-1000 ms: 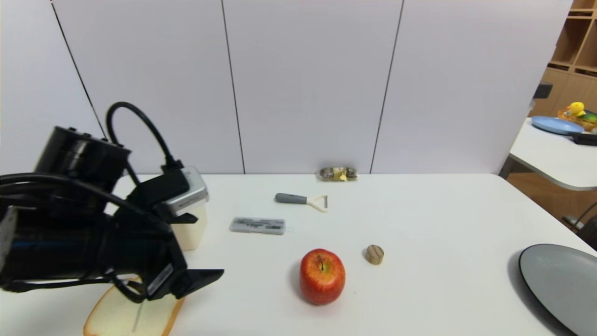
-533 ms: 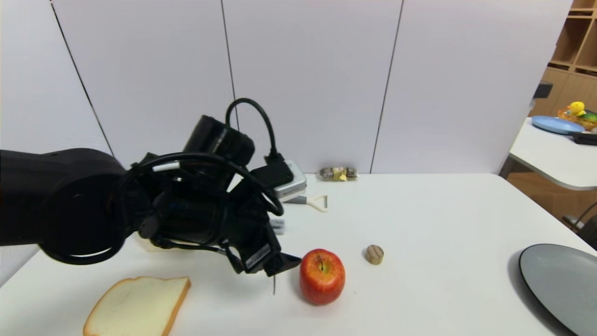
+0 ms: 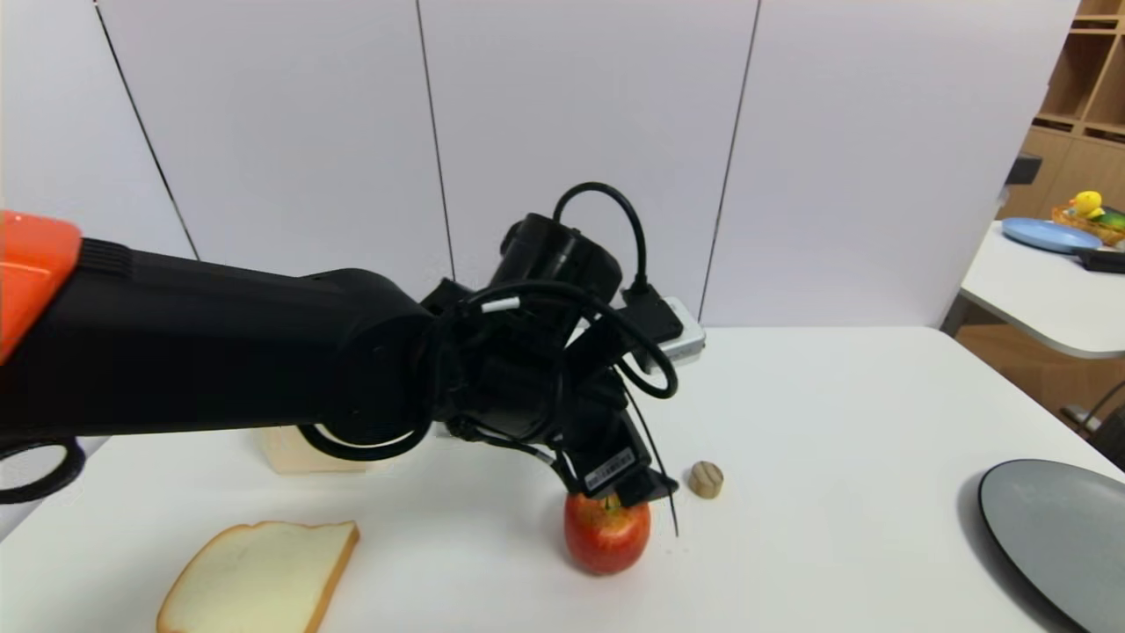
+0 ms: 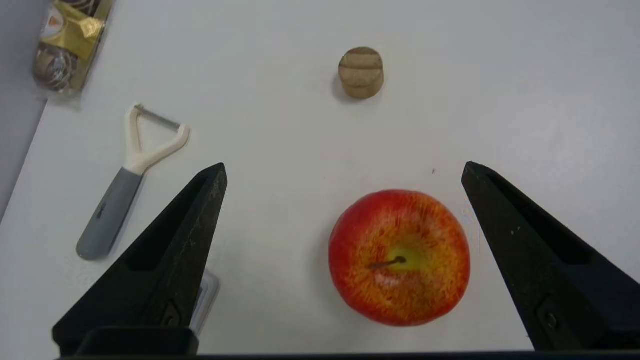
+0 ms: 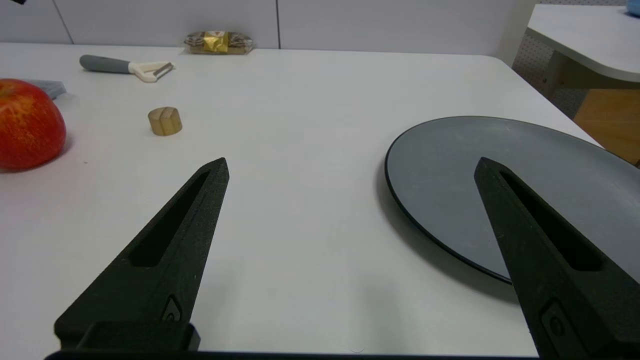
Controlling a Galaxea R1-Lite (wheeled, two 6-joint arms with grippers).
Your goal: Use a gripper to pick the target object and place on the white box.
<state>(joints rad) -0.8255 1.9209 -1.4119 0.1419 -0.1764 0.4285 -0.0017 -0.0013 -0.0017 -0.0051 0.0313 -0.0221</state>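
The target object (image 3: 706, 479), a small tan striped cylinder, stands on the white table just right of a red apple (image 3: 606, 538). My left gripper (image 3: 649, 492) hovers above the apple, open and empty. In the left wrist view the apple (image 4: 400, 257) lies between the spread fingers of the left gripper (image 4: 344, 167), and the target object (image 4: 361, 72) sits beyond the tips. The white box (image 3: 294, 453) is mostly hidden behind my left arm. My right gripper (image 5: 351, 161) is open and low over the table, with the target object (image 5: 165, 121) far ahead of it.
A bread slice (image 3: 259, 576) lies at the front left. A grey plate (image 3: 1055, 536) sits at the right edge. A peeler (image 4: 130, 180) and a gold-wrapped snack (image 4: 70, 45) lie towards the wall. A flat grey case (image 5: 47, 87) is behind the apple.
My left arm has swept right, from over the bread and white box to above the apple. Its fingers stayed open. The objects on the table have not moved.
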